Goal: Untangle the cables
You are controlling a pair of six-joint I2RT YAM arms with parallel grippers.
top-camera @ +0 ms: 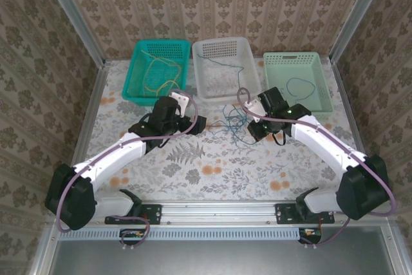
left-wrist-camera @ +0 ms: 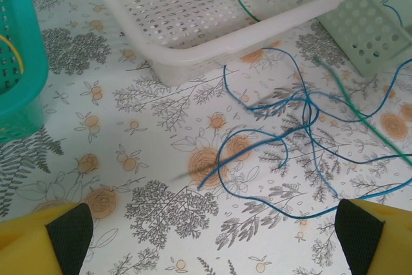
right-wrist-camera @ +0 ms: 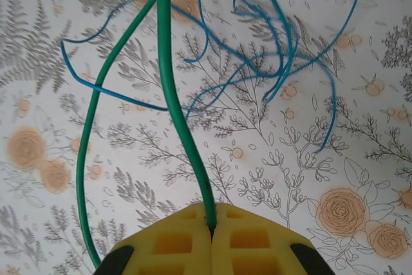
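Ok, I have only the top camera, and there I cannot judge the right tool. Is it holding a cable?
Observer: Yes, the right tool is shut on the green cable, pinched between its yellow pads.
Operator: And the left tool?
Observer: The left tool is open and empty; the blue cables lie tangled on the table ahead of it.
Operator: Is green mixed with blue?
Observer: Green crosses over the blue strands; knotted or not, I cannot tell.

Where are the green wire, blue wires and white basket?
green wire [right-wrist-camera: 167,88], right wrist view, middle stretch.
blue wires [left-wrist-camera: 308,102], left wrist view, where they cross.
white basket [left-wrist-camera: 212,47], left wrist view, near rim.
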